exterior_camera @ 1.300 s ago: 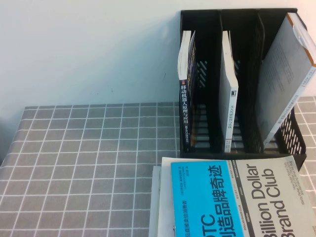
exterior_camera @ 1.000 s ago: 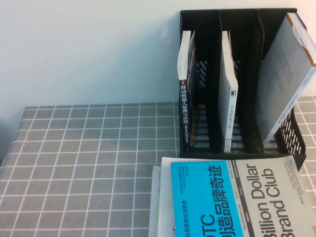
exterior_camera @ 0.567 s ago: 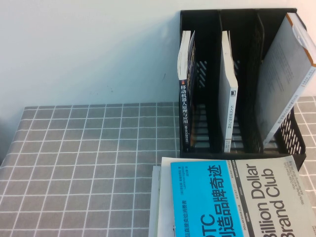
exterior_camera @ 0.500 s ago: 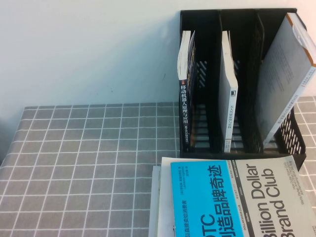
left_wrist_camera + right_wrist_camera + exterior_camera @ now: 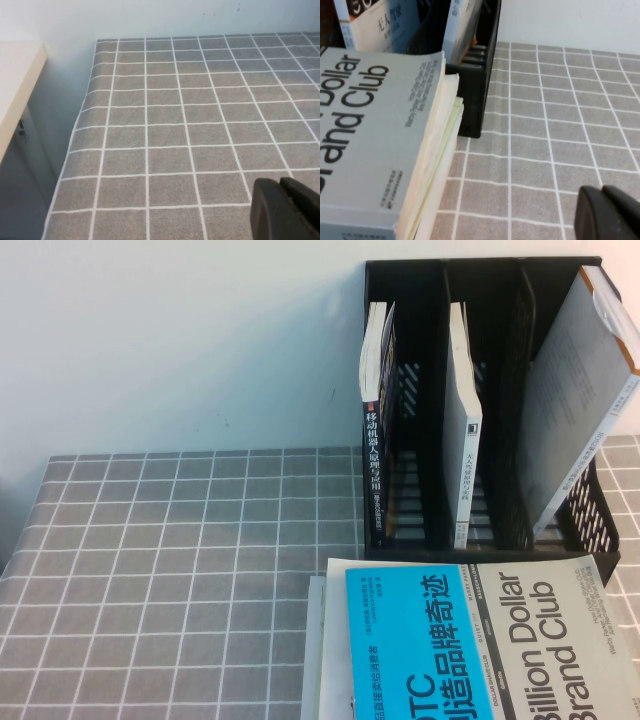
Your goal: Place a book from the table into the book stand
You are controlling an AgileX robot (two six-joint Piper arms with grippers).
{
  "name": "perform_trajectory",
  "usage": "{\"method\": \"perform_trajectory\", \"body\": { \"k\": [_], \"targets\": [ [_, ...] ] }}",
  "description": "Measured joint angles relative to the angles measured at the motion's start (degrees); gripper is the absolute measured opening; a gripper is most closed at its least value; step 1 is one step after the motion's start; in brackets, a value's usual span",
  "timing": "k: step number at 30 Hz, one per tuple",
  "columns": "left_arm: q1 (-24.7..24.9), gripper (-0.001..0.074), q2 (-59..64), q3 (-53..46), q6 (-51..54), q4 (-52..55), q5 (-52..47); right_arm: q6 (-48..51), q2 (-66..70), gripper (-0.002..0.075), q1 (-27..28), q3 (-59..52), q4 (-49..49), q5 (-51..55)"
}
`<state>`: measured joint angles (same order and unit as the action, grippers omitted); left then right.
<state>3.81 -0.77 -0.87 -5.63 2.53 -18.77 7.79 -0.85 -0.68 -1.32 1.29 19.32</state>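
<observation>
The blue and cream book printed "DTC" and "Billion Dollar Brand Club" lies flat on top of another book on the grey grid table, just in front of the black book stand. Its cream half shows in the right wrist view. The stand holds one book in each of its three compartments. My left gripper is shut and empty over bare cloth near the table's left edge. My right gripper is shut and empty over cloth to the right of the book. Neither gripper shows in the high view.
A black-spined book with white Chinese characters stands in the stand's left compartment, a white one in the middle, a grey one leaning in the right. A pale book lies under the blue one. A cream ledge lies beyond the table's left edge.
</observation>
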Motion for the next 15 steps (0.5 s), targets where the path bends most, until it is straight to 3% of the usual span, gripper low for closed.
{"method": "perform_trajectory", "body": {
  "k": [6,15],
  "targets": [
    [0.00,-0.0003,0.00,-0.31,0.00,6.53,6.48,0.15,0.00,-0.0003,0.00,-0.35,0.00,-7.77],
    [0.00,-0.0003,0.00,-0.31,2.90,31.91,39.77,1.83,0.00,-0.0003,0.00,-0.35,0.00,-31.37]
  ]
}}
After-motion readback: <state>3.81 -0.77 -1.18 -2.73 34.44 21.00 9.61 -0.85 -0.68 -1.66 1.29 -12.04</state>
